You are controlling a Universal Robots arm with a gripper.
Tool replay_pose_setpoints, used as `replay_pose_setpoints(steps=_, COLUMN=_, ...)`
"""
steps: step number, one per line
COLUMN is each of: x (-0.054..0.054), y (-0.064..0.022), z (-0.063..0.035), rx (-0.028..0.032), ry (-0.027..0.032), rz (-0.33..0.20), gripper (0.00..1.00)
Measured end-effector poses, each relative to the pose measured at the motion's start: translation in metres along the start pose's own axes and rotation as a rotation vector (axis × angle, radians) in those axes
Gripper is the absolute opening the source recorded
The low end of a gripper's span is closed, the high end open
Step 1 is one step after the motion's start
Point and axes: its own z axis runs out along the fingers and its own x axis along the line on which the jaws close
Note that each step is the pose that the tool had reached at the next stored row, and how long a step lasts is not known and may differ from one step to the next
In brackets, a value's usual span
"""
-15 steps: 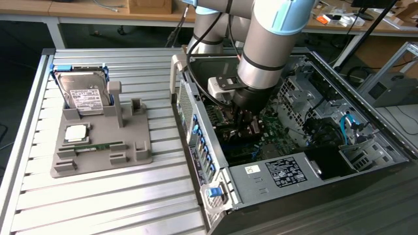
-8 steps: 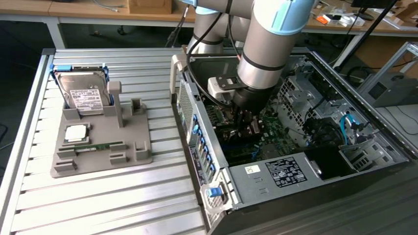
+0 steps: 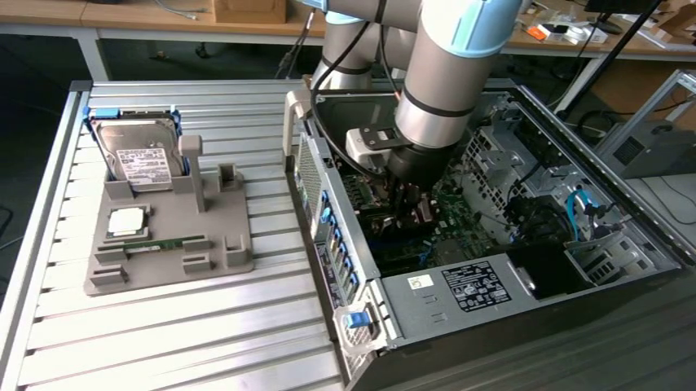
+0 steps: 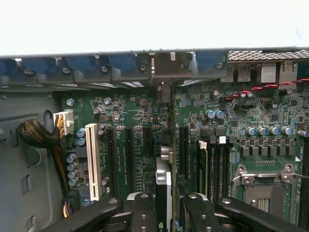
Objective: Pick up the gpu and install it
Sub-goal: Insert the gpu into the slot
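My gripper [image 3: 419,205] is down inside the open computer case [image 3: 457,285], just above the motherboard [image 3: 462,216]. In the wrist view the gpu [image 4: 163,180] shows edge-on as a thin upright card. It is clamped between the two black fingers [image 4: 145,209] of the gripper [image 4: 166,205], which is shut on it. The card runs along the row of black expansion slots [image 4: 183,150]. Its far end reaches the case's rear wall [image 4: 164,72]. Whether its lower edge sits in a slot is hidden. In the exterior view a small brownish part of the gpu [image 3: 422,214] shows under the gripper.
A grey fixture [image 3: 218,261] on the slatted table holds a silver hard drive [image 3: 142,159], a processor [image 3: 127,220] and a green memory stick [image 3: 158,243]. On the board are a white slot [image 4: 92,159], a cable bundle [image 4: 36,135] and the processor socket [image 4: 263,186].
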Motion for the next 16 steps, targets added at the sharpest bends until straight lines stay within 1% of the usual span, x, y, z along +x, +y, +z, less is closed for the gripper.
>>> replay_pose_setpoints(steps=4, x=-0.0013, y=0.0, z=-0.0001, rx=-0.0002, ry=0.0013, rz=-0.001, gripper=0.27)
replay_pose_setpoints(steps=9, x=-0.0016, y=-0.0002, z=-0.0022, rx=0.0006, ry=-0.0005, rz=-0.004, gripper=0.27)
replay_pose_setpoints(steps=11, x=-0.0014, y=-0.0003, z=-0.0049, rx=0.0001, ry=0.0006, rz=-0.004, gripper=0.27)
replay_pose_setpoints(steps=13, x=-0.0014, y=-0.0004, z=-0.0067, rx=0.0002, ry=0.0005, rz=-0.004, gripper=0.27)
replay_pose_setpoints(steps=15, x=-0.0014, y=-0.0004, z=-0.0068, rx=0.0002, ry=0.0004, rz=-0.004, gripper=0.27)
replay_pose_setpoints(steps=16, x=-0.0014, y=-0.0005, z=-0.0069, rx=0.0003, ry=0.0015, rz=-0.005, gripper=0.27)
